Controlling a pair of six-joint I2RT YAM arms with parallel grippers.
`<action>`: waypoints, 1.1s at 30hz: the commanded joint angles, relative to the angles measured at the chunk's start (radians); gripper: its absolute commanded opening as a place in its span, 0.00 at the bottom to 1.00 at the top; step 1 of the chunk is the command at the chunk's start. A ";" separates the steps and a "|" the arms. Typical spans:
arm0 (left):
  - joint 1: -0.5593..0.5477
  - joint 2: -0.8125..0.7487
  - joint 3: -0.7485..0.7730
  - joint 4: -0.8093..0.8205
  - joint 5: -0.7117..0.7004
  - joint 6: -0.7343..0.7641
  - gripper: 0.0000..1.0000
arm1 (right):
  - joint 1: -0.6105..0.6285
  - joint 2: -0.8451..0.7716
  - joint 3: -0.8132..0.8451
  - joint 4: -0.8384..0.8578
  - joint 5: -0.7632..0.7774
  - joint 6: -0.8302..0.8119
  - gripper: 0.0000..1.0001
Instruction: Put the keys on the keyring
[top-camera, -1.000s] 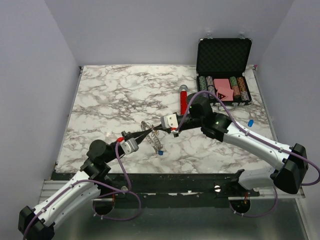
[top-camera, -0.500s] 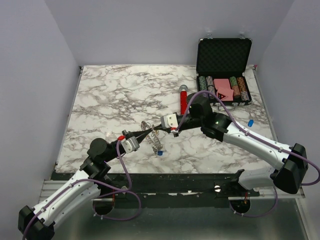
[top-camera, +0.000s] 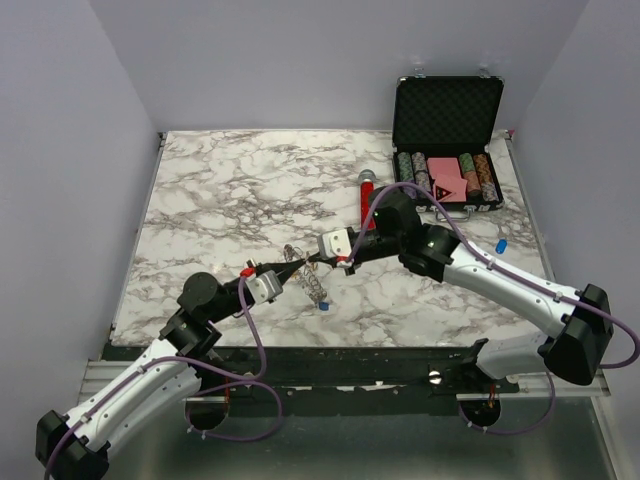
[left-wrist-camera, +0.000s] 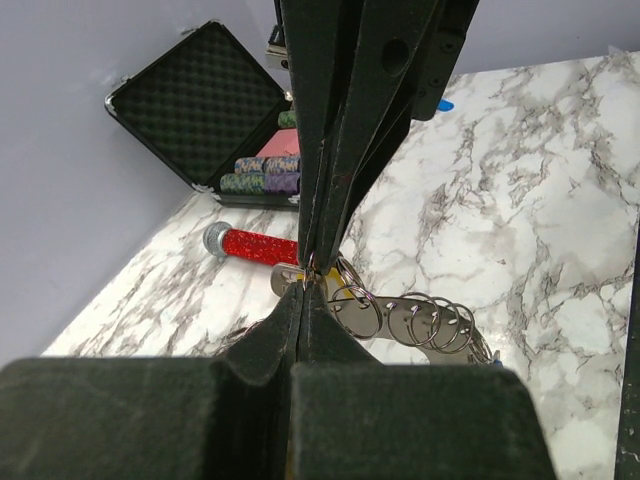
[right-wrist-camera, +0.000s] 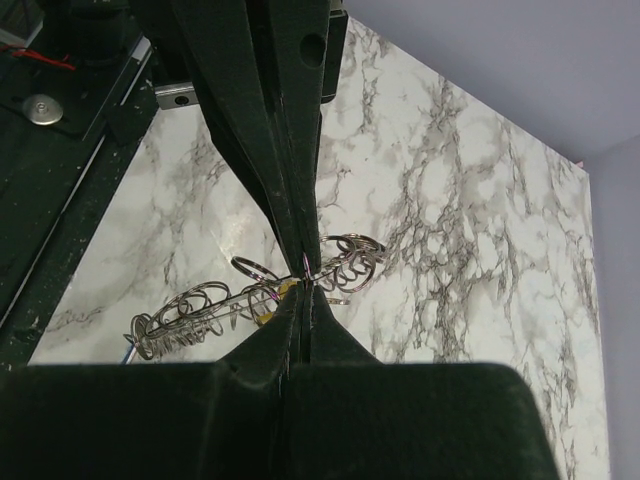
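Tips meeting mid-frame, my left pincer (left-wrist-camera: 306, 285) and right pincer (right-wrist-camera: 303, 280) both pinch shut on the thin silvery wire keyring (left-wrist-camera: 420, 322), presumably steadying one loop for threading.

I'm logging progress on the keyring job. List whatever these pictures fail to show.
Left wrist view: what the left gripper and right gripper pinch; their shut fingertips cover it, and only a yellow bit shows.
Right wrist view: the same spot on the keyring, covered likewise.
Top view: what, if anything, hangs on its loops; too small there.
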 joint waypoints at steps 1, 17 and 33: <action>0.003 0.010 0.051 0.019 0.008 0.016 0.00 | 0.041 0.022 0.039 -0.008 -0.043 -0.006 0.00; -0.002 0.028 0.075 -0.021 -0.030 0.006 0.00 | 0.059 0.038 0.064 -0.066 -0.021 -0.038 0.00; 0.000 0.005 0.080 -0.018 -0.084 -0.037 0.00 | 0.065 0.033 0.053 -0.114 0.011 -0.086 0.00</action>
